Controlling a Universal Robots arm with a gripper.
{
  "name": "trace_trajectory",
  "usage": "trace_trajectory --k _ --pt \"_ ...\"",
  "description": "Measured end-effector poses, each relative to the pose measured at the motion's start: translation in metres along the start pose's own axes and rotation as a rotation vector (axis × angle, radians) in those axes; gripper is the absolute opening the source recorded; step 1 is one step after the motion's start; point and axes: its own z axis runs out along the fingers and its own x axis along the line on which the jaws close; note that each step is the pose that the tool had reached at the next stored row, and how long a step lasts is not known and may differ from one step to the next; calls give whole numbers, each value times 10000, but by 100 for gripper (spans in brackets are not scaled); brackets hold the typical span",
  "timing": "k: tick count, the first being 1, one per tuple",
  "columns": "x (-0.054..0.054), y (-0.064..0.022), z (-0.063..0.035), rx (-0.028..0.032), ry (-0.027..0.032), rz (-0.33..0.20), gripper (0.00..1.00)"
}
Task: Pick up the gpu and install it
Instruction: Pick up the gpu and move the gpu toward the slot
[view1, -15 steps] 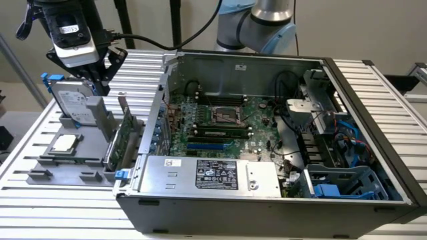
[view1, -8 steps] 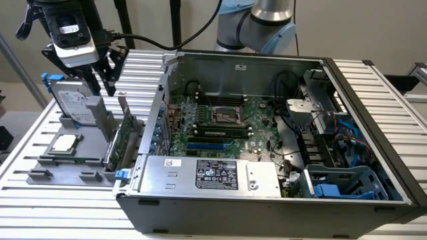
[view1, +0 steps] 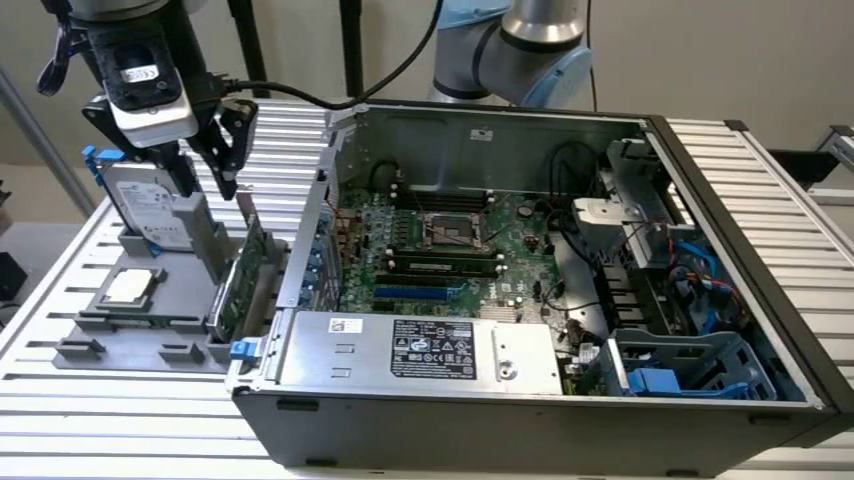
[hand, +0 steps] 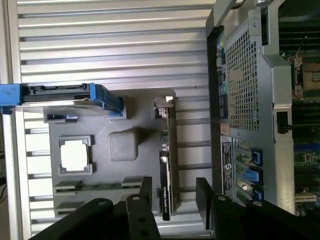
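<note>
The gpu (view1: 240, 288) stands on its long edge in a slot of the grey holder (view1: 134, 345), just outside the open computer case (view1: 747, 330) on the exterior view's left. In the wrist view the gpu (hand: 168, 165) appears as a thin dark strip with its silver bracket at the far end. My gripper (view1: 203, 175) hangs above the holder, clear of the card. Its two black fingers (hand: 146, 192) stand open, and the card's near end lies in line with the gap of the gripper (hand: 175, 199). Nothing is held.
A silver hard drive in a blue frame (view1: 147, 205) stands upright in the holder beside the gripper, and a CPU (view1: 130, 287) lies flat in front of it. The case wall (hand: 245, 85) runs close alongside the gpu. The green motherboard (view1: 441, 235) lies inside the case. Everything rests on a slatted metal table (view1: 120, 430).
</note>
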Motion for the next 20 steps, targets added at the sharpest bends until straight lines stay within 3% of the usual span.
trace_trajectory --k 20 --pt "85 -29 360 0 -1 -3 100"
